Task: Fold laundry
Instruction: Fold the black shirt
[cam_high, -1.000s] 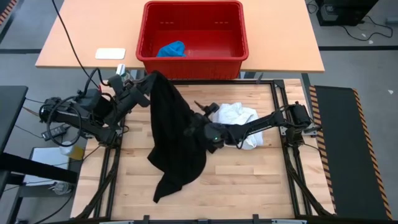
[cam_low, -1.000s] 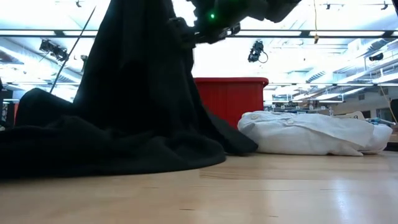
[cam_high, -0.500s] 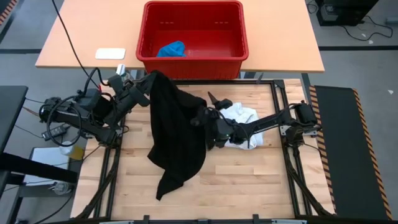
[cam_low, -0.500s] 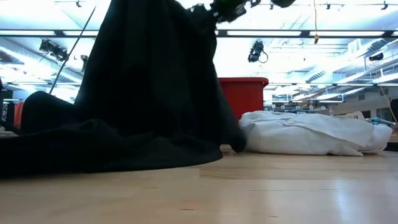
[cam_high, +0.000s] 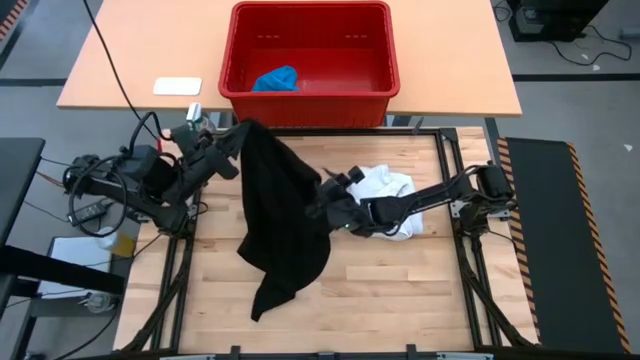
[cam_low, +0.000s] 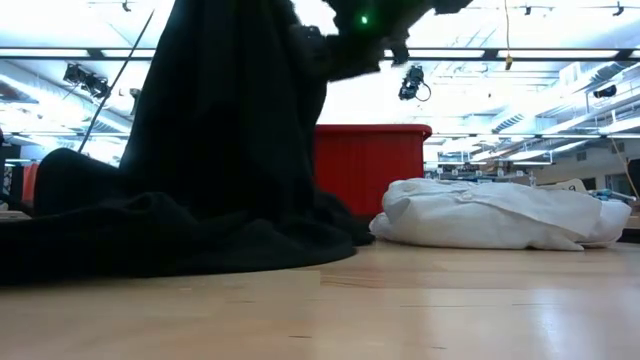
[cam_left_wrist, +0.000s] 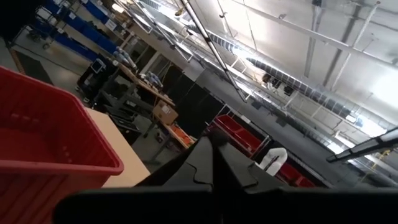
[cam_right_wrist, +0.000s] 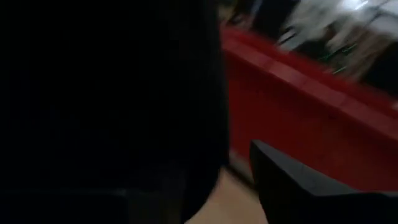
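Observation:
The large black garment (cam_high: 280, 220) hangs from my left gripper (cam_high: 237, 132), which is shut on it high over the table's far left. Its lower part lies heaped on the wood (cam_low: 150, 240). My right gripper (cam_high: 337, 178) stands open at the garment's right edge, above the table. In the right wrist view one finger (cam_right_wrist: 292, 180) shows and black cloth (cam_right_wrist: 93, 93) covers the other. The white garment (cam_high: 388, 185) lies bunched on the table to the right. The blue garment (cam_high: 275, 78) lies in the red basket (cam_high: 310, 100). My left gripper holds a bunched part of the black garment at its top (cam_high: 246, 136), coming from the table's left, about level. The pinch is hidden in the wrist view. The cloth hangs slack below, its lower end (cam_high: 272, 290) on the table. My right gripper is at the cloth's right edge (cam_high: 318, 190); whether it touches, I cannot tell.
The red basket stands on a separate table beyond the far edge (cam_low: 370, 160). A white pad (cam_high: 177, 86) lies beside it. Bare wood (cam_high: 400, 290) shows at the table's near right. Black frame rails (cam_high: 445, 160) run along the table's sides.
My right gripper swung toward the far edge, away from the black garment, then came back to its right edge, and its wrist rolled. The garment's lower right part has drawn in toward the left. Its top stays held up by my left gripper.

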